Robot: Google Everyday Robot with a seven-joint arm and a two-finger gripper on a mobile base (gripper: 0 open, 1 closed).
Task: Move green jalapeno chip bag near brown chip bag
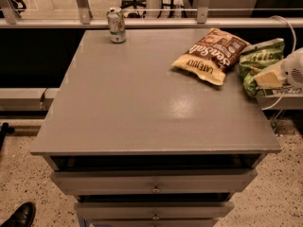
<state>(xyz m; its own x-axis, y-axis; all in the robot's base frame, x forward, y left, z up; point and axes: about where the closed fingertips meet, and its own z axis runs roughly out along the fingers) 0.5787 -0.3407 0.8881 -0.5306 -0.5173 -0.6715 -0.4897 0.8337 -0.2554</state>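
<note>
The green jalapeno chip bag (259, 59) is at the table's right edge, crumpled and tilted, its right part hidden by my gripper. My gripper (266, 79) comes in from the right and is shut on the bag, with a cream finger (270, 78) lying across its lower half. The brown chip bag (211, 55), dark brown at the far end and tan-yellow at the near end with white "Sea Salt" script, lies flat on the table just left of the green bag. The two bags almost touch.
A drink can (116, 25) stands upright at the far left of the grey table (142, 112). Drawers (154, 181) are below the front edge. A railing runs behind the table. A white cable (284, 25) loops above my gripper. A shoe (19, 215) is on the floor at bottom left.
</note>
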